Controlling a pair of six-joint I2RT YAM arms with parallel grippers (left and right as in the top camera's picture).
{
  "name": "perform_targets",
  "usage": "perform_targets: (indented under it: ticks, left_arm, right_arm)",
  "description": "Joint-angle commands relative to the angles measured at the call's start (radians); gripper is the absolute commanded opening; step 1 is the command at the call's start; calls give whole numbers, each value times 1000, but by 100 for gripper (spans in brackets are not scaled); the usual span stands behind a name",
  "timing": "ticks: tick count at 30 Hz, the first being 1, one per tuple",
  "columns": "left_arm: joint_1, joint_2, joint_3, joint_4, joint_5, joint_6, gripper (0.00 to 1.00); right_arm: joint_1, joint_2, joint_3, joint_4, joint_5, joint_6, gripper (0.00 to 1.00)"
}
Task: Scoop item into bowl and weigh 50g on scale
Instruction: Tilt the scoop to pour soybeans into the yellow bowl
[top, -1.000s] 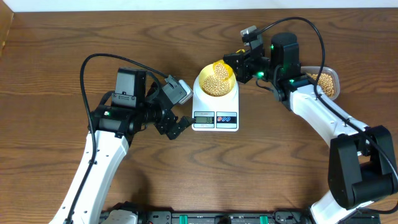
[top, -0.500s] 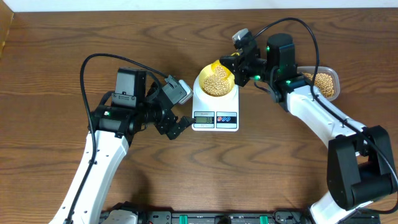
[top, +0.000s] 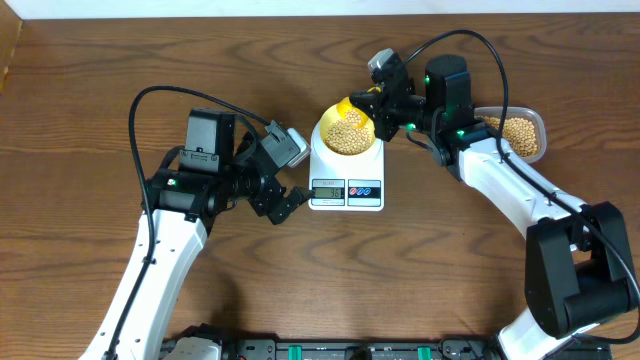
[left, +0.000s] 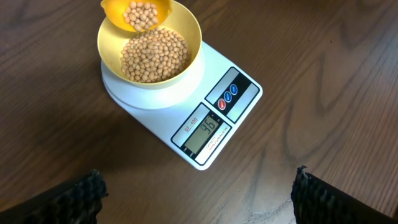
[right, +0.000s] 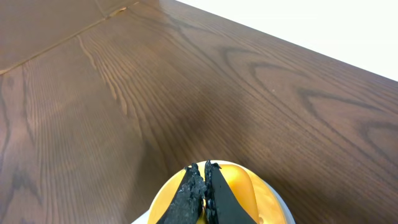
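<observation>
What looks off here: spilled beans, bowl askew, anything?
Nothing stands out. The bowl sits squarely on the scale, beans are inside it, and none show on the table. The right gripper holds the scoop tilted over the bowl's rim, as expected for pouring.

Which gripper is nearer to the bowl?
Right. The right gripper holds the scoop just over the bowl rim; the left gripper is open beside the scale, apart from the bowl.
</observation>
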Motion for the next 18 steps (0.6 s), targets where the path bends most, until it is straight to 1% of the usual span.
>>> perform_targets:
  ticks: [1,5,9,18]
  left_arm:
    - [4,6,-8,-3,13,14,98]
    - [4,6,-7,-3,13,14,98]
    - [4,6,-7,-3,13,14,98]
    - [4,6,-7,-3,13,14,98]
  right_arm:
    - [7,10,-3,3,-7,24,1]
    - [7,10,-3,3,-7,38,1]
    - [7,10,-3,3,-7,90,1]
    - [7,10,-3,3,-7,161,1]
